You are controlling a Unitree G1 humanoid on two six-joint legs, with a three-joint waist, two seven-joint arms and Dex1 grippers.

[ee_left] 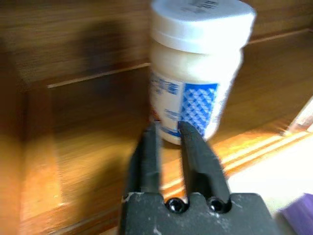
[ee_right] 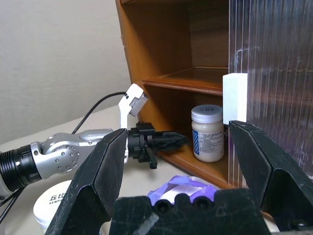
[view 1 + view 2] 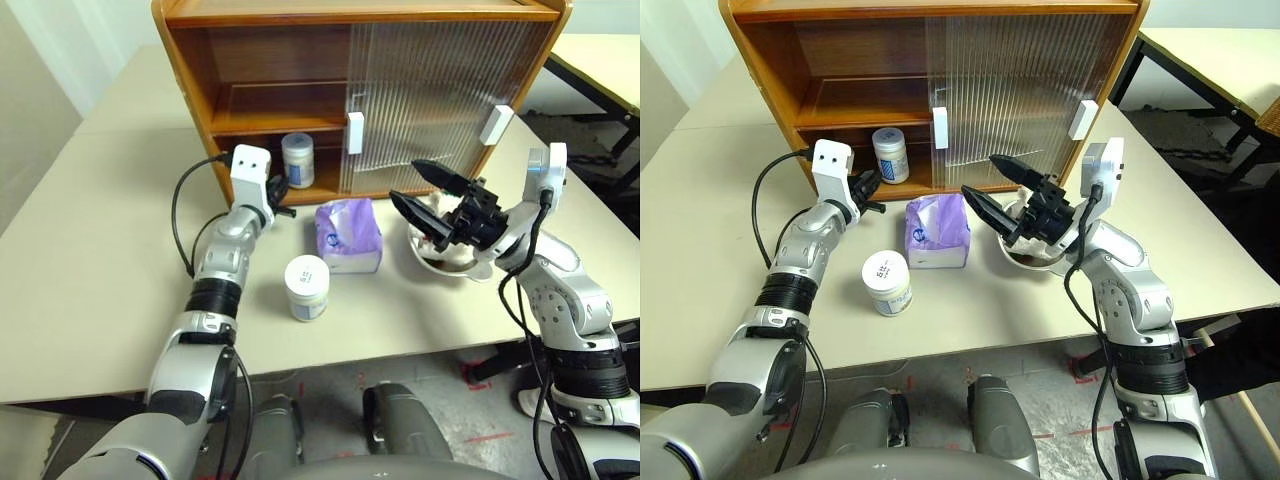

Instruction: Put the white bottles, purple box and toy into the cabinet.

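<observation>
One white bottle (image 3: 298,160) stands on the lower shelf of the cabinet (image 3: 186,62), in its open left half. My left gripper (image 3: 287,187) is slightly open and empty at the shelf's front edge; its fingertips (image 1: 188,134) sit just short of that bottle (image 1: 195,73). A second white bottle (image 3: 307,288) stands on the table nearer me. The purple box (image 3: 348,236) lies beside it. My right gripper (image 3: 404,180) hangs wide open above a round bowl (image 3: 428,262), holding nothing. The toy is hidden.
Ribbed sliding doors (image 3: 440,90) with white handles (image 3: 355,132) cover the cabinet's right half. The upper shelf (image 3: 275,100) on the open side is bare. The pale table (image 3: 90,250) reaches well to the left. A second table (image 3: 600,60) stands at the back right.
</observation>
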